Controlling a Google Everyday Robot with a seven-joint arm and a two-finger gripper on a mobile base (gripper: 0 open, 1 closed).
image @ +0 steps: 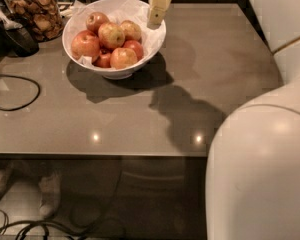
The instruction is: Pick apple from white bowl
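Camera view: pale yellow, red-streaked round apple (pixel 111 35) sits mid-pile in the wide glossy white paper-lined bowl (pixel 115 74) at the grey table's (pixel 140 119) far left. It's round, so no real long axis, and I can't tell where the stem points. Cream-coloured gripper (pixel 154 21) hangs over the bowl's right rim, clear of the apples; whether it's closed or not, can't tell.
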